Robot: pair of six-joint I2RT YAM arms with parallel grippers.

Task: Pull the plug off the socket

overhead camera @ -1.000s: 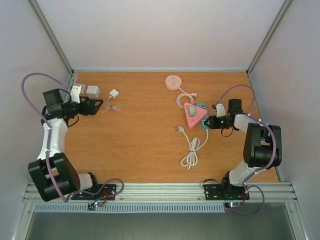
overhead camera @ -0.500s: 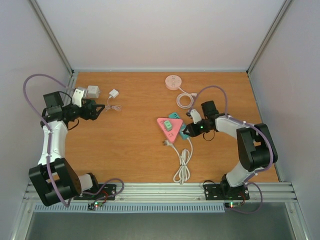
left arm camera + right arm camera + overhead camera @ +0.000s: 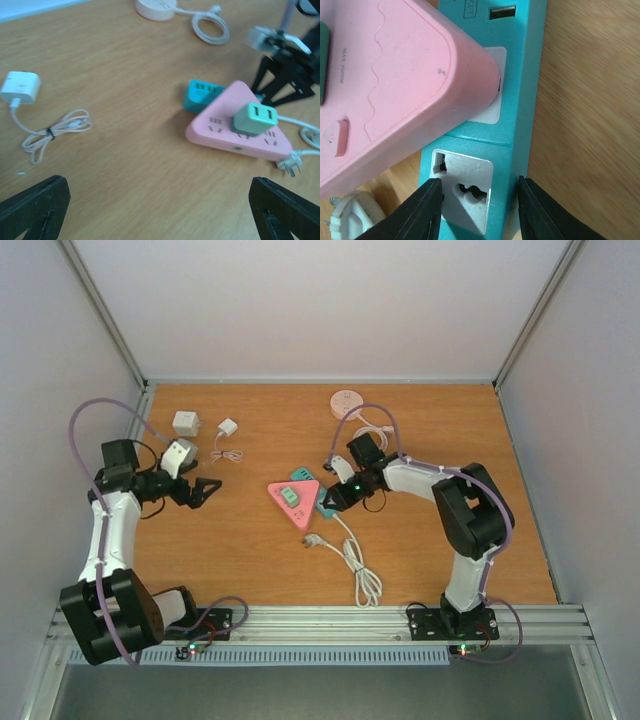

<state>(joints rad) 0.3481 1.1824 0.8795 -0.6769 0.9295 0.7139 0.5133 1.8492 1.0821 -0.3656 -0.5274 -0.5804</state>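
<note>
A pink triangular socket (image 3: 296, 507) lies mid-table with a green plug (image 3: 290, 495) seated in its top face; both also show in the left wrist view, socket (image 3: 220, 131) and plug (image 3: 255, 119). A teal power strip (image 3: 520, 75) lies under the pink socket's right corner. My right gripper (image 3: 480, 210) is opening around the teal strip's end, one finger against each long side; from above it (image 3: 335, 498) sits just right of the pink socket. My left gripper (image 3: 200, 490) is open, left of the socket with bare wood between its fingers (image 3: 35, 205).
A white charger with a bundled cable (image 3: 227, 428) and a white cube adapter (image 3: 185, 423) lie at the back left. A round pink hub (image 3: 346, 403) sits at the back. The teal strip's white cord (image 3: 360, 575) and loose plug (image 3: 315, 539) trail toward the near edge.
The right arm has dragged the teal strip and pink socket leftward to the table's middle. The left gripper has swung away from the back-left corner toward the socket, staying open.
</note>
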